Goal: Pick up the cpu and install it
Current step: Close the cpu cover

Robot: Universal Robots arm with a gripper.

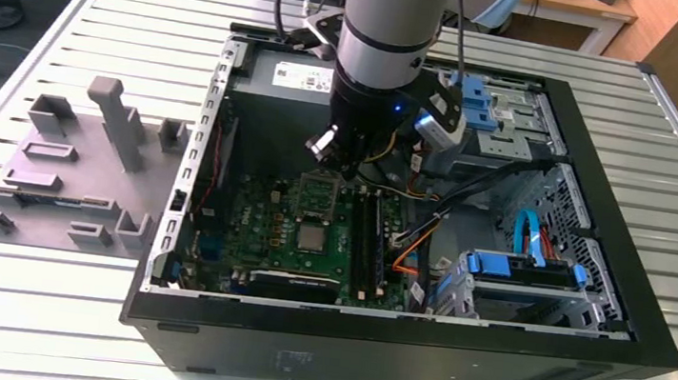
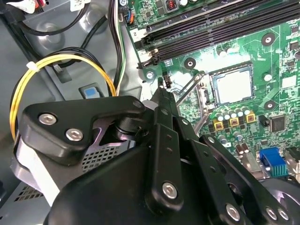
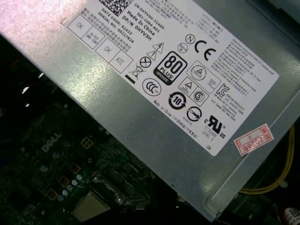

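In the exterior view the open PC case point(image 1: 418, 285) lies on its side on a slatted metal desk point(image 1: 142, 5), taking up the middle and right of the frame. The arm point(image 1: 389, 33) comes down from the top centre into the case, and its tool point(image 1: 333, 151) hangs just above the green motherboard point(image 1: 295, 242). Below the tool, near the frame's centre, the cpu point(image 1: 313, 237) sits flat in its socket on the board — a small pale square. At the left of the frame a set of grey holder blocks point(image 1: 73, 169) stands on the desk, right beside the case. Blue drive brackets point(image 1: 522, 268) show at the lower right inside the case.

In the second wrist view the tool's black linkage fills the lower half of the frame, its fingers point(image 2: 164, 98) drawn together to a narrow tip and holding nothing. The cpu point(image 2: 233, 86) lies in the socket at the upper right, with the socket's thin wire lever point(image 2: 187, 89) between it and the fingertip. A yellow cable loop point(image 2: 61, 61) curves at the upper left, and dark memory slots point(image 2: 211, 23) run along the top.

In the first wrist view the power supply's grey labelled face point(image 3: 164, 93) crosses the frame diagonally — the cpu point(image 3: 90, 206) shows at the lower left edge on the dim motherboard.
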